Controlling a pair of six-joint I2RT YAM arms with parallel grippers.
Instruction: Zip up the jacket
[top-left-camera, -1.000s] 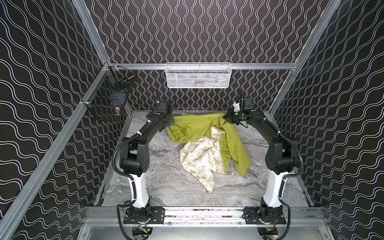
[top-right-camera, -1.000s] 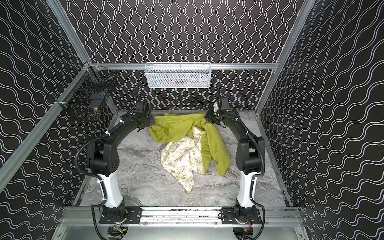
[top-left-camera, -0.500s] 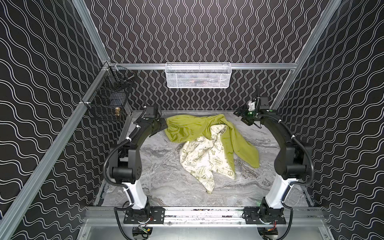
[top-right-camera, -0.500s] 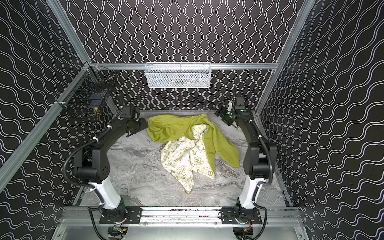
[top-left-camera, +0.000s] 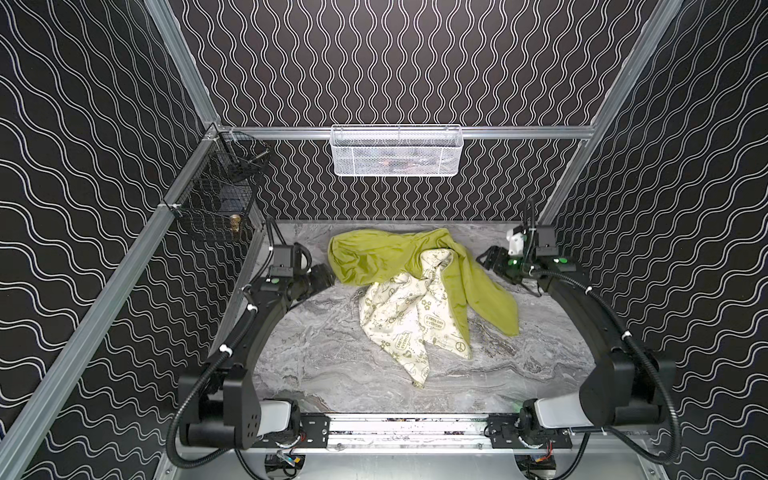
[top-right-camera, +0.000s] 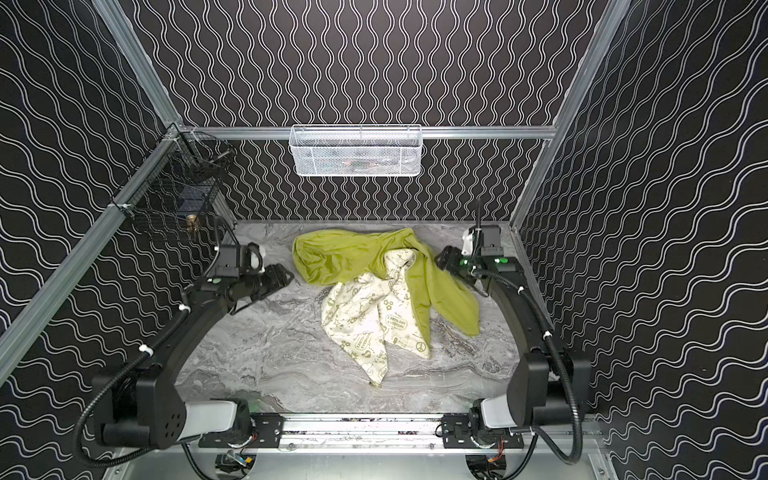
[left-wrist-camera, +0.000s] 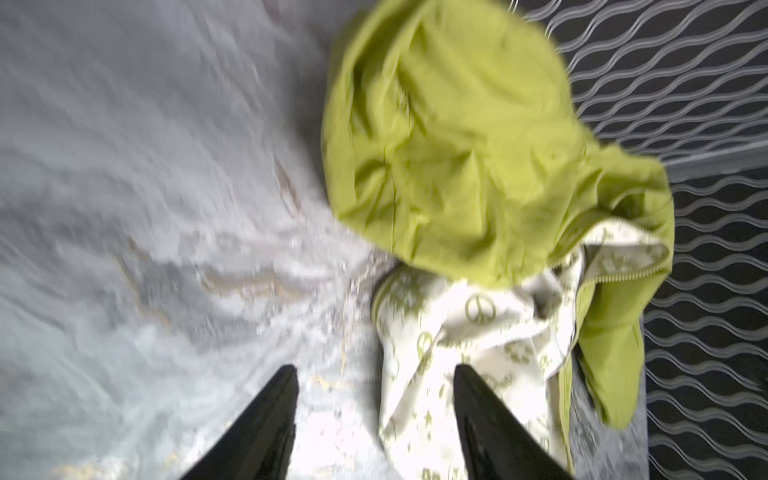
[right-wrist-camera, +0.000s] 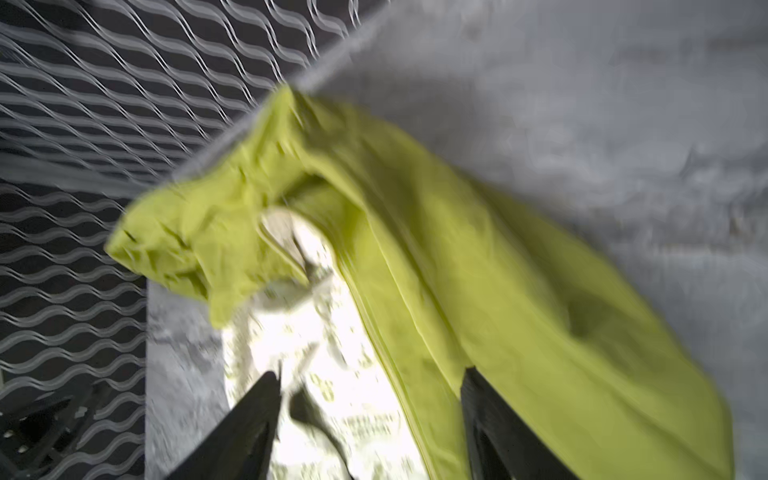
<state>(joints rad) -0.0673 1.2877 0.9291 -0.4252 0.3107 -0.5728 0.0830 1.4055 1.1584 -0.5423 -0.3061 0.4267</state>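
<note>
Lying crumpled toward the back of the marble table (top-left-camera: 332, 374), the jacket (top-left-camera: 386, 262) shows its green shell folded over the cream printed lining (top-left-camera: 407, 320). Both sets of jaws stand apart and empty. The left gripper (left-wrist-camera: 374, 370) is just beside the jacket's left edge, and the right gripper (right-wrist-camera: 370, 374) is near its right side. Both wrist views are blurred, and the zipper (left-wrist-camera: 623, 276) shows only in part. Each arm arcs low from the front rail (top-left-camera: 407, 424).

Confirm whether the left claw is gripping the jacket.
No, the left claw is open with nothing clamped, and the jacket lies loose beyond its tips.
</note>
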